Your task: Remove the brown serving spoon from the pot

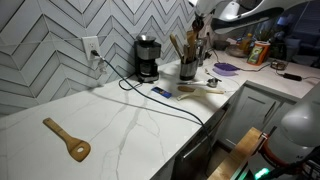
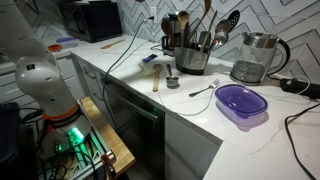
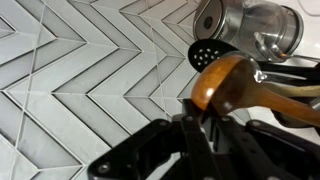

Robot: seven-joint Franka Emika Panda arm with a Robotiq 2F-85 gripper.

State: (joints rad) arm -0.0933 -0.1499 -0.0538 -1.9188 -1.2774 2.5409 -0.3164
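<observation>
a: tool state?
b: the gripper (image 3: 196, 122) is seen in the wrist view. its fingers are drawn narrow, right at the lower edge of the brown serving spoon (image 3: 225, 85). whether the spoon is actually clamped cannot be told, as the contact spot is hidden by the fingers.
a: spoon location?
b: its bowl is seen just above the fingertips, among other wooden handles. a black slotted spoon (image 3: 205, 52) is close behind it. it is taken to be being lifted from among the other utensils in the pot (image 1: 187, 70), though the pot rim is not shown in the wrist view.
a: pot surroundings?
b: the pot is set back on the counter (image 1: 120, 125), near the tiled wall (image 3: 90, 60). the coffee maker (image 1: 147, 58) is placed near on one side and the kettle (image 2: 255, 55) just beside on the other.
a: open room?
b: the gripper is seen right at the utensil tops in one exterior view, and the tallest top is cut off in the other. a fork (image 2: 200, 90) and a purple bowl (image 2: 240, 102) are laid toward the counter's front edge. a long bare stretch is seen past the coffee maker, with a wooden spatula (image 1: 66, 140) lying well apart, near the front edge.
</observation>
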